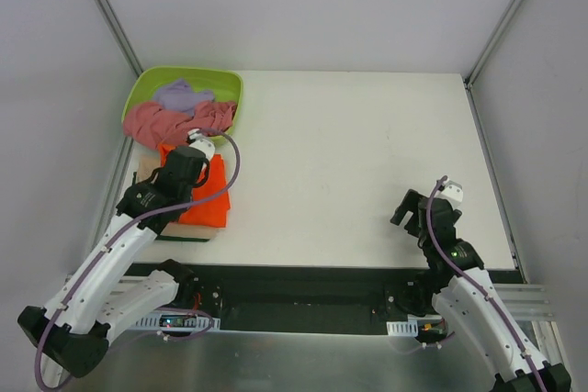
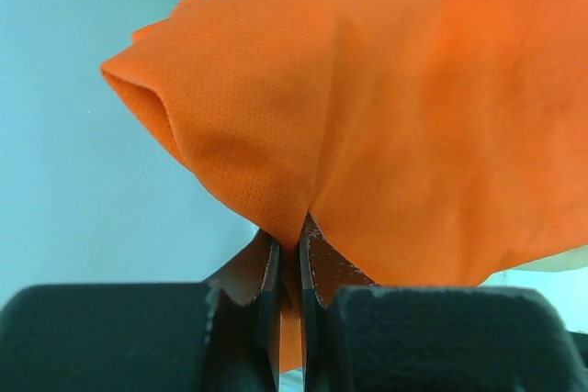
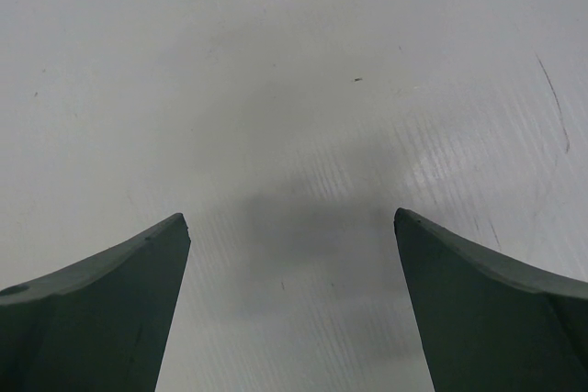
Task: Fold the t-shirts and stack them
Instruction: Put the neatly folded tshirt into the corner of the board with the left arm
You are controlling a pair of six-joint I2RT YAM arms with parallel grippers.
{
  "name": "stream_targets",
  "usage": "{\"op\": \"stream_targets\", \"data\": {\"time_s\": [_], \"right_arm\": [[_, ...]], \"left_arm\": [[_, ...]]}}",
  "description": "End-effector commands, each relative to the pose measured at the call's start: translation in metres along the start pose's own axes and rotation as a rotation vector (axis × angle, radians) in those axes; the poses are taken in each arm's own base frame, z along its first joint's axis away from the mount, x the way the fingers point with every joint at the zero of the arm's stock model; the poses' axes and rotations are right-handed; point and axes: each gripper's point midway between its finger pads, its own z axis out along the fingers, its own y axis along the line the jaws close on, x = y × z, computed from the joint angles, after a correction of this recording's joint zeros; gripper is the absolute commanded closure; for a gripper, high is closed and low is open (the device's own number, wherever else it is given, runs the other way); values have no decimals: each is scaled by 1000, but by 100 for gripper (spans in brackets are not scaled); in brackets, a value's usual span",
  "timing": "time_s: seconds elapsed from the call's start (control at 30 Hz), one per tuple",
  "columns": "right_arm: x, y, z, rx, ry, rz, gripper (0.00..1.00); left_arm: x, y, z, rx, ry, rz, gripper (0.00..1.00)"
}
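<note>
Left pincer (image 2: 287, 245), jaws shut tight on a fold of the orange t-shirt (image 2: 395, 117), with the mesh cloth fanning away toward 12 and 2 o'clock. From overhead, the shirt lies at the bench's (image 1: 349, 162) 9 o'clock edge, long axis running 12 to 6, atop the tan t-shirt (image 1: 147, 167). Right pincer (image 3: 292, 227) hangs wide open and empty, well apart at 3 o'clock. Pink t-shirt (image 1: 161, 123) and lavender t-shirt (image 1: 179, 94) sit crumpled in the green tub (image 1: 188, 71) at 10.

A white table (image 1: 367, 162) is enclosed by plain grey walls (image 1: 303, 6). Two slanted metal posts (image 1: 104, 6) are seen at its far corners.
</note>
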Motion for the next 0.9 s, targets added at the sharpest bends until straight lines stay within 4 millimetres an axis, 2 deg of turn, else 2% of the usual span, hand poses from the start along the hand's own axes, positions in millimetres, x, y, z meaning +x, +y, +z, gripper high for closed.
{"op": "stream_targets", "data": {"time_s": [0.0,0.07,0.13,0.23,0.37,0.53,0.63,0.7,0.77,0.87], "right_arm": [[-12,4,-2,-10,-43,34,4],[-10,5,-1,-17,-37,33,4],[-9,6,0,-21,-33,30,4],[-6,8,1,-30,-12,21,4],[-2,11,2,-39,11,10,4],[-4,12,0,-48,3,12,4],[-4,11,0,-46,-6,16,4],[-4,10,1,-40,-6,18,4],[-4,11,0,-46,-4,17,4],[-4,9,1,-39,-6,21,4]], "left_arm": [[17,-4,19,-22,45,154,100],[29,-15,33,-22,58,214,100],[32,-14,42,-52,62,227,100],[30,-6,49,-64,57,198,100],[23,20,64,-183,55,151,100],[24,27,89,-179,140,150,100],[26,37,102,-206,218,164,99],[27,46,109,-252,287,178,90],[26,52,112,-300,330,153,63],[27,68,101,-402,382,133,37]]}}
